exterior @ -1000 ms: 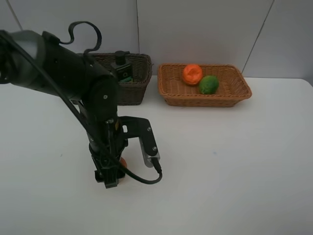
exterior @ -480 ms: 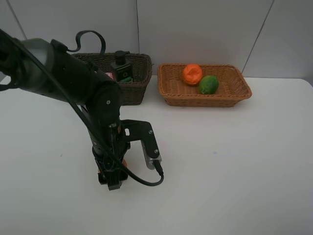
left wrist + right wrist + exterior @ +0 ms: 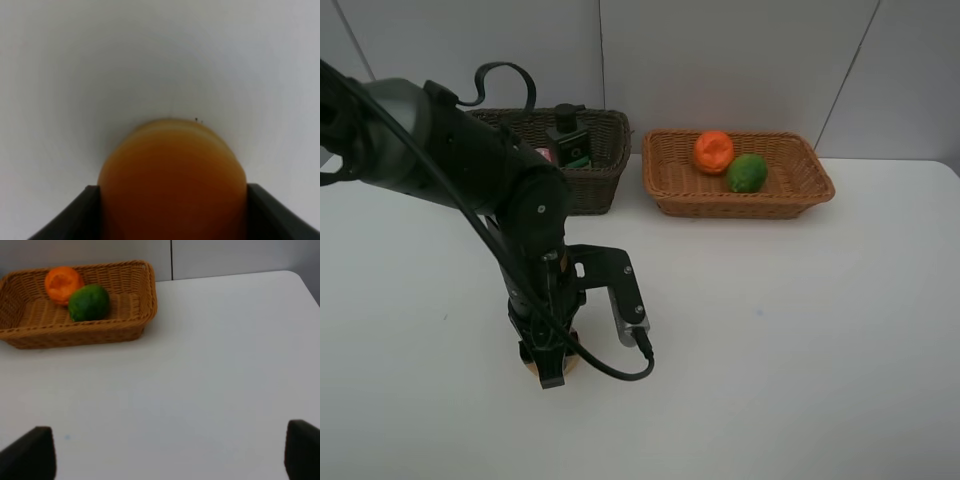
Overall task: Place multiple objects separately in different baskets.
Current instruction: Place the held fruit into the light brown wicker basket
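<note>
My left tool (image 3: 548, 368) points straight down near the front-left part of the white surface (image 3: 800, 330), its two dark fingers (image 3: 75, 215) spread just as wide as the orange (image 3: 172, 180) between them, pressing its sides. The orange is round, smooth and matte, and sits on the surface; from above only a sliver of it shows under my arm. My right tool (image 3: 165, 460) is spread wide and holds nothing, only its two dark tips showing over bare surface. Along the back edge stand two rectangular woven wicker baskets. The light tan basket (image 3: 790, 190), shallow with flared walls, sits near the middle of that edge and holds a red-orange peach-like fruit (image 3: 713, 151) touching a green lime-like fruit (image 3: 747, 173). The dark brown basket (image 3: 605, 165), deeper, sits just beside it toward the back-left corner, with a dark rectangular bottle (image 3: 568, 140) upright inside.
</note>
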`<move>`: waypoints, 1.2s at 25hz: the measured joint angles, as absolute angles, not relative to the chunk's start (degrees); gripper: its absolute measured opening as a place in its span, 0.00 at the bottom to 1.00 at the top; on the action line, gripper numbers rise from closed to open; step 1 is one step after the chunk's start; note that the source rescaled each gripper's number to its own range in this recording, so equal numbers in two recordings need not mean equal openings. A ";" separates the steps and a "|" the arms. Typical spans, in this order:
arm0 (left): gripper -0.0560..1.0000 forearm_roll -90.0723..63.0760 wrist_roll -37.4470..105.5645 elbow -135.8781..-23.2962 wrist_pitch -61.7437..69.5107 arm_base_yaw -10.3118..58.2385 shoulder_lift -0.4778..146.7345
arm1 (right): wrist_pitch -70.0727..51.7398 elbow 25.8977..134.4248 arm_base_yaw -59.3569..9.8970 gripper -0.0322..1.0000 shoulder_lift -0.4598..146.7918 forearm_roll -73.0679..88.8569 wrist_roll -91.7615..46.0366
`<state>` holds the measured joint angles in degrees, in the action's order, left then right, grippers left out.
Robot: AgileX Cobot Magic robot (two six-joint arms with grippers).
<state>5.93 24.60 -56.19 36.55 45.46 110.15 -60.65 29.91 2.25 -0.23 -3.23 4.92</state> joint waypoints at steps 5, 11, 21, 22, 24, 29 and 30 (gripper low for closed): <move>0.69 6.20 24.60 -56.19 36.55 45.46 110.15 | -60.65 29.91 2.25 0.98 -0.23 -3.23 4.92; 0.69 6.33 24.60 -56.25 36.98 45.46 110.10 | -60.65 29.91 2.25 0.98 -0.23 -3.23 4.92; 0.69 6.53 20.57 -72.23 46.46 45.46 107.97 | -60.65 29.91 2.25 0.98 -0.23 -3.23 4.92; 0.69 6.53 19.54 -75.19 46.96 45.46 108.54 | -60.65 29.91 2.25 0.98 -0.23 -3.23 4.92; 0.69 6.53 16.64 -81.06 47.50 45.38 110.24 | -60.65 29.91 2.25 0.98 -0.23 -3.23 4.92; 0.69 6.36 8.87 -97.55 48.26 44.79 117.59 | -60.65 29.91 2.25 0.98 -0.23 -3.23 4.92; 0.69 6.36 7.47 -100.22 48.17 44.56 119.26 | -60.65 29.91 2.25 0.98 -0.23 -3.23 4.92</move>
<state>6.36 7.47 -100.22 48.17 44.56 119.26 -60.65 29.91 2.25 -0.23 -3.23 4.92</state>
